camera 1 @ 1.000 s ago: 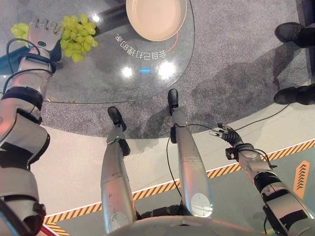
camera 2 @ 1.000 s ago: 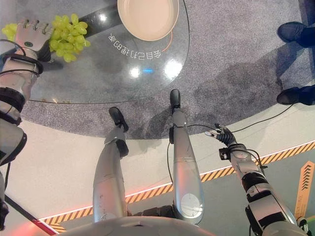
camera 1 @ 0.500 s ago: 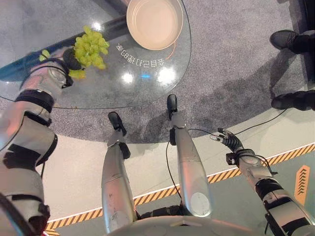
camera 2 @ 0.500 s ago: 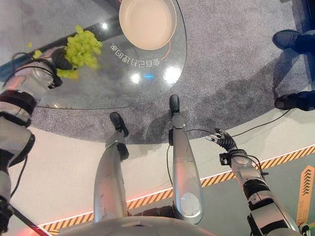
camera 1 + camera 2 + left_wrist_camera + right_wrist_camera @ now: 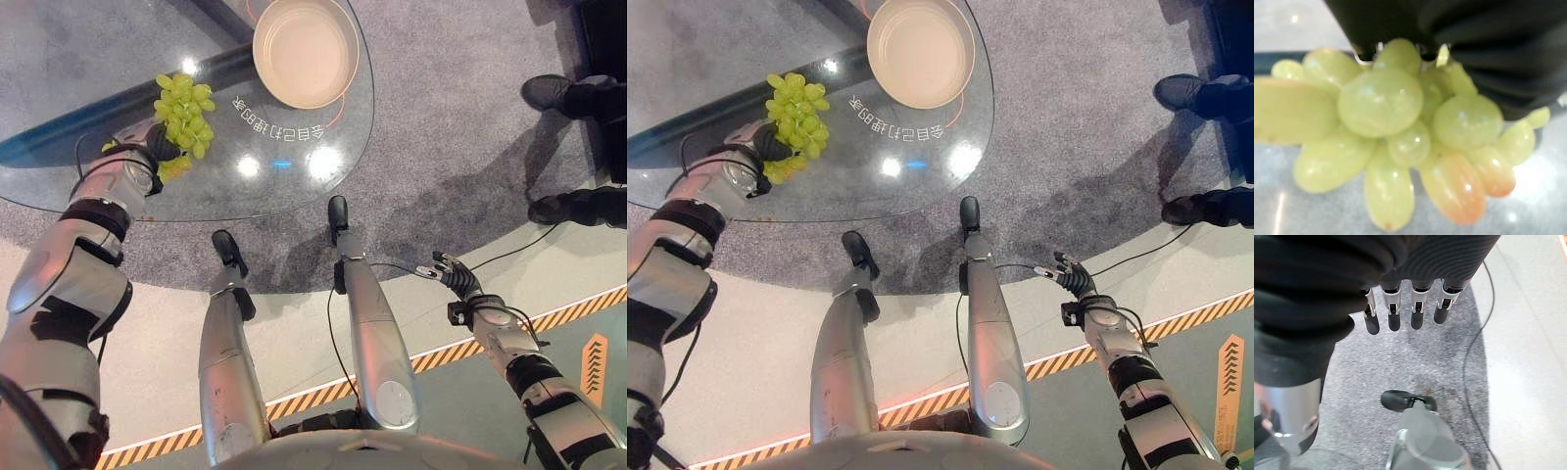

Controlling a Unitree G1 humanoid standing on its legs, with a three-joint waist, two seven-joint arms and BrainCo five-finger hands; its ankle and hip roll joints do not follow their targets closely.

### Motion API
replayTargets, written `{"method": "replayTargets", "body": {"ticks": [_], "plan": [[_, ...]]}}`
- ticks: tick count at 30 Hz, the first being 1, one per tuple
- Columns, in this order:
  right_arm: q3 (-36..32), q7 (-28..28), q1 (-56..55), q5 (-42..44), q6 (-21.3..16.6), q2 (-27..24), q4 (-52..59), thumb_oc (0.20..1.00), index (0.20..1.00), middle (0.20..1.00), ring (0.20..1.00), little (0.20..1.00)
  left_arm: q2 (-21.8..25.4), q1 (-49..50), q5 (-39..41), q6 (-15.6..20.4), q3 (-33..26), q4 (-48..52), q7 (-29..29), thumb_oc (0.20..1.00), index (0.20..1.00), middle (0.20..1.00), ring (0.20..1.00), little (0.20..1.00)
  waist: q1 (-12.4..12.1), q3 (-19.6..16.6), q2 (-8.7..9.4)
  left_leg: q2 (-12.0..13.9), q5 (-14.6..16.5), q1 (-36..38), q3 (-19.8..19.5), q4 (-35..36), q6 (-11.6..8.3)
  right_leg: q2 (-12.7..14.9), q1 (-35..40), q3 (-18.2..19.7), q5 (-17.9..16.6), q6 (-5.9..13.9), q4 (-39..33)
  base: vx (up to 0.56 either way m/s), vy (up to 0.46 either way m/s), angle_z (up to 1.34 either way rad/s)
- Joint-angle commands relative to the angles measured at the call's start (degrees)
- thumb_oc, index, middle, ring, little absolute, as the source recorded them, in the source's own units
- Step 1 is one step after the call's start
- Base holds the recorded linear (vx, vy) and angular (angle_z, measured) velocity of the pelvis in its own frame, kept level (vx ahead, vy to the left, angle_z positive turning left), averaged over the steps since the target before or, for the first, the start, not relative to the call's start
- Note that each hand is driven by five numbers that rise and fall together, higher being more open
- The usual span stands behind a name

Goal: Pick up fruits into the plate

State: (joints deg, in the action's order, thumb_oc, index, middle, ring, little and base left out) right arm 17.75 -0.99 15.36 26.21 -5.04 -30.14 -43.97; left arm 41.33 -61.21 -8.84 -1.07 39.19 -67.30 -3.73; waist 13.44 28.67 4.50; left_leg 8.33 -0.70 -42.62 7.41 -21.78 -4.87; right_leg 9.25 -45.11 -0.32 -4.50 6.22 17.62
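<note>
Left hand: the left hand [image 5: 147, 145] is curled round the grape bunch [image 5: 182, 106], which is still on the glass, a grasp meant for the plate by my reading.
Grapes: at 10 o'clock on the tabletop [image 5: 284, 181], near the plate but apart from it.
Plate: the plate [image 5: 305, 51] sits at 12 o'clock, bare.
Right hand: the right hand [image 5: 453, 275] hangs at 4 o'clock, fingers straight, idle.
Surface: round glass tabletop, glossy, printed lettering.
Room: grey carpet, striped floor tape, a person's shoes [image 5: 554, 93] at 2 o'clock.
</note>
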Motion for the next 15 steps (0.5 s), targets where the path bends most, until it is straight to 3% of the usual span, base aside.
{"method": "replayTargets", "body": {"ticks": [1, 4, 7, 10, 15], "plan": [[-0.3, -1.8, -5.0, 2.1, -1.0, -0.4, 4.0, 1.000, 1.000, 1.000, 1.000, 1.000, -1.7, 7.8, 9.3, 2.0, -4.8, -2.7, -2.2, 0.200, 0.200, 0.200, 0.200, 0.200, 0.0, 1.1, 2.08, -5.5, 4.4, 1.1, 2.3, 0.2, 2.22, -7.7, 1.9, -0.2, 3.1, -2.43, 0.7, -0.02, -0.050, 0.00], [-0.4, -2.1, -5.8, 2.2, -2.5, 0.7, 5.5, 1.000, 1.000, 1.000, 1.000, 1.000, -2.8, 10.1, 17.1, 6.2, -10.0, -1.1, -3.9, 0.200, 0.200, 0.200, 0.200, 0.200, -0.6, 1.1, 2.18, -5.6, 4.3, 2.7, 2.1, 1.0, 2.16, -7.8, 3.6, -0.6, 3.7, -2.55, 0.7, -0.02, -0.042, 0.02], [-0.8, -3.7, -7.4, 1.5, -3.9, 1.7, 9.7, 1.000, 1.000, 1.000, 1.000, 1.000, -4.0, 13.9, 28.0, 12.7, -15.5, 5.1, -1.9, 0.200, 0.200, 0.200, 0.200, 0.200, -1.5, 1.1, 1.90, -5.7, 4.2, 5.7, 1.8, 2.5, 2.05, -7.7, 6.3, -1.2, 4.4, -2.51, 0.3, -0.01, -0.031, 0.04], [-1.7, -4.2, -8.4, 0.2, -4.3, 2.6, 13.1, 1.000, 1.000, 1.000, 1.000, 1.000, -5.6, 17.8, 34.6, 15.2, -18.9, 10.9, 0.9, 0.200, 0.200, 0.200, 0.200, 0.200, -2.2, 1.1, 1.50, -5.9, 4.0, 7.6, 1.6, 3.5, 2.02, -7.2, 8.2, -1.7, 4.7, -2.26, -0.1, 0.00, 0.003, 0.01], [-3.6, -3.3, -10.3, -0.4, -7.1, 3.3, 19.4, 1.000, 1.000, 1.000, 1.000, 1.000, -7.1, 24.2, 38.1, 18.1, -21.6, 23.6, 1.5, 0.200, 0.200, 0.200, 0.200, 0.200, -3.9, 1.1, -0.38, -6.6, 3.4, 12.2, 1.1, 6.5, 2.07, -6.4, 12.1, -2.8, 6.1, -2.00, -0.2, 0.00, 0.018, 0.04]]}}
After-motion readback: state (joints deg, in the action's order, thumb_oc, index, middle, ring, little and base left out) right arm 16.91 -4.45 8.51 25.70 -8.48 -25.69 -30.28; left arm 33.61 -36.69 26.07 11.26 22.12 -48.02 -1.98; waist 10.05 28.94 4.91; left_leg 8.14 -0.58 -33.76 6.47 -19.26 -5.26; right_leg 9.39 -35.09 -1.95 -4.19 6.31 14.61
